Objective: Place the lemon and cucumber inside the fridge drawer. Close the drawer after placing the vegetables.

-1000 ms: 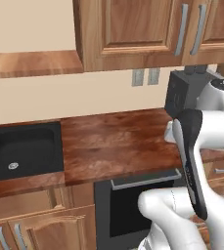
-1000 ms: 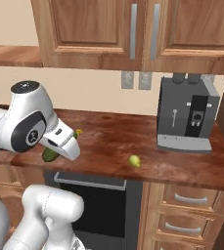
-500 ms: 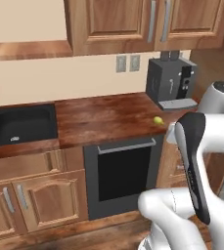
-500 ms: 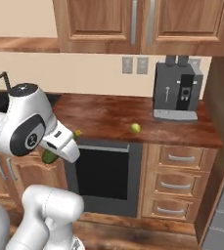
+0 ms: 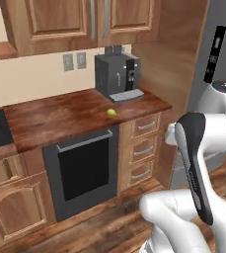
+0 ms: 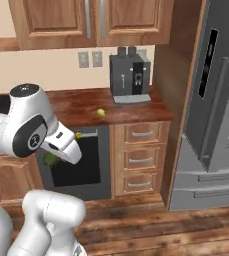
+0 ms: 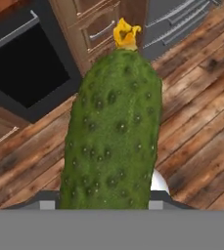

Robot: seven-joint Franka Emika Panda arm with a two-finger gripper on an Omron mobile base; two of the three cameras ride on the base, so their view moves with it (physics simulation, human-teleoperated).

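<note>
The gripper (image 6: pixel 50 159) is clamped on the cucumber (image 7: pixel 114 132), carried above the wooden floor (image 7: pixel 191 97). The lemon (image 5: pixel 111 112) rests on the wooden counter (image 5: pixel 60 111), near the coffee machine (image 5: pixel 117 75).

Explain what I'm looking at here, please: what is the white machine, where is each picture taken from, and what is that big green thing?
The white machine is a robot arm on a base that drives around a rendered kitchen. Two pictures come from cameras on that base, behind the arm to its left and right. The third comes from a camera on the hand, looking along the claw.

The big green thing is the cucumber, held in the claw; it looks huge because the camera sits right behind it. In the right base view it is a green patch under the hand.

The lemon lies on the wooden counter, in front of the coffee machine. The tall grey fridge stands at the right.
</note>
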